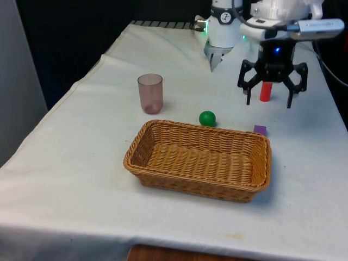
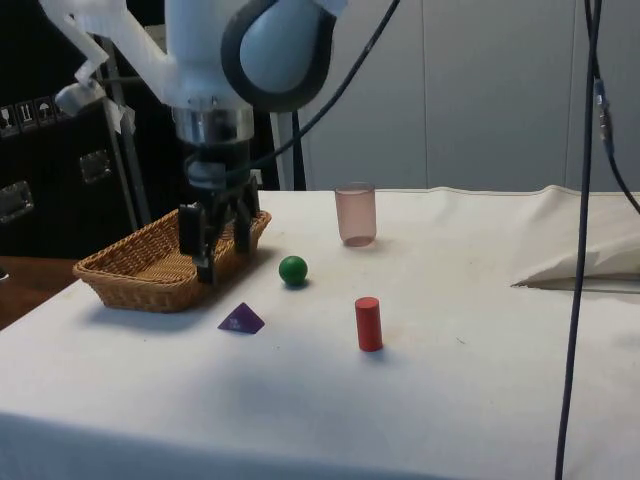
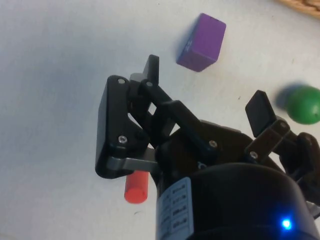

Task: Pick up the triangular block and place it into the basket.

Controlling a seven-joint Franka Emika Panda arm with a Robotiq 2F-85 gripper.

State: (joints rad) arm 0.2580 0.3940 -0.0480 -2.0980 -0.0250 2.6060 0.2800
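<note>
Front gripper: gripper hangs above the cloth with its 2 fingers spread wide and nothing between them; the red cylinder stands just behind it.
Front block: the purple triangular block lies on the cloth at about 1 o'clock from the basket, just beyond its far rim, so a lift and a short carry should bring it in.
Front others: the green ball rests at 12 o'clock of the basket, close to the rim; the pink cup stands upright at 11 o'clock, well apart.
Side gripper: open fingers point straight down, clear of the table, probably held high so as to travel over the objects before descending.
Side block: the block sits flat with its peak upward, apart from the ball and the cylinder, leaving room for the fingers on either side.
Side surface: a white cloth covers the table, rumpled in a fold at one end; pale cabinet doors and dark equipment stand behind.
Wrist block: the block lies ahead of the spread fingertips, not yet between them; I judge the approach is still to be made.
</note>
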